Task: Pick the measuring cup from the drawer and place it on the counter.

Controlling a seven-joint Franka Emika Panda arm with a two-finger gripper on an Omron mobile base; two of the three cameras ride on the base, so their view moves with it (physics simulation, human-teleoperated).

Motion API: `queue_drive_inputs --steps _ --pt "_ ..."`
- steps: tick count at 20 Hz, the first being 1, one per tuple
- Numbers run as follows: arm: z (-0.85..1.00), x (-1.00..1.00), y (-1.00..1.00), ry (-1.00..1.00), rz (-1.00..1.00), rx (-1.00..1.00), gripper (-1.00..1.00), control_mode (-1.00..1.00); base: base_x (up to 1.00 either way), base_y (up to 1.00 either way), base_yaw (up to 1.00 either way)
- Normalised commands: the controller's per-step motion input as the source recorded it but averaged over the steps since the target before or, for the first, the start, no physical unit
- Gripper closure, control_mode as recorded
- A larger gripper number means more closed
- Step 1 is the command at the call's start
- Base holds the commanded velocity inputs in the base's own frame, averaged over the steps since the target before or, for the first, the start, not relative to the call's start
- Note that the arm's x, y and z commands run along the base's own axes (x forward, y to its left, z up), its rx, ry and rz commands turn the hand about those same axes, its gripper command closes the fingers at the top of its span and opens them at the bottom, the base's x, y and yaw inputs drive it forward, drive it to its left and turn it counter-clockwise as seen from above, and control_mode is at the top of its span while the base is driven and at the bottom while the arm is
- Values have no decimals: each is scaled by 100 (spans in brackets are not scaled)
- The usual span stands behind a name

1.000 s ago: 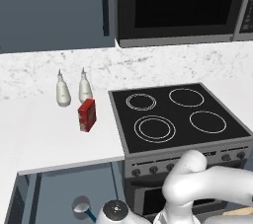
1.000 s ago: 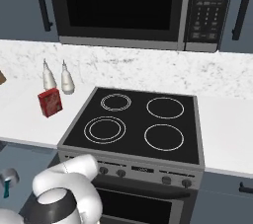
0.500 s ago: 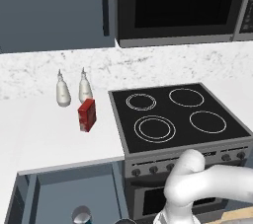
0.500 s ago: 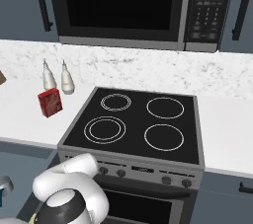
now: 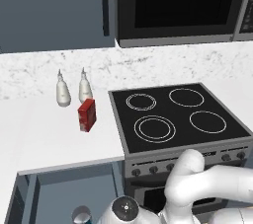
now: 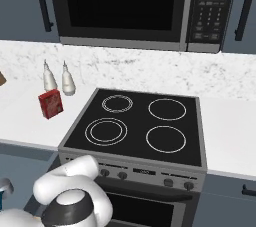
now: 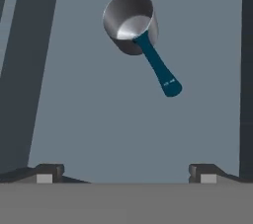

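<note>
The measuring cup [image 7: 129, 20], grey metal with a teal-blue handle [image 7: 158, 67], lies on the floor of the open drawer [image 7: 123, 119]. In the hand view it sits ahead of my gripper [image 7: 126, 174], slightly right of centre, with its handle angled toward the right fingertip [image 7: 207, 172]. My gripper is open, holds nothing and is well short of the cup. In the left base view the cup [image 5: 81, 214] shows in the drawer [image 5: 54, 188] just left of my arm. Its rim [image 6: 4, 186] peeks in at the left edge of the right base view. Above the drawer runs the white counter [image 5: 44, 139].
On the counter stand a red box [image 5: 87, 114] and two white shakers [image 5: 63, 92]. The black stove top [image 5: 173, 119] lies to the right, under a microwave [image 6: 125, 6]. The drawer's dark side walls [image 7: 24, 70] flank the cup.
The arm went down as the drawer opened further, then came back up, and its round joint now sits further right. The cup has come forward with the drawer, but the box and shakers have not moved.
</note>
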Motion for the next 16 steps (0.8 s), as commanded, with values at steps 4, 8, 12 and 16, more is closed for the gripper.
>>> queue_drive_inputs --steps 4,8,12,16 --pt "13 87 0 1 0 0 -100 -100 0 0 0" --pt "0 63 1 9 0 0 -100 -100 0 0 0" --pt "-2 58 7 9 0 0 -100 -100 0 0 0" --pt "-26 24 4 3 0 0 -100 -100 0 0 0"
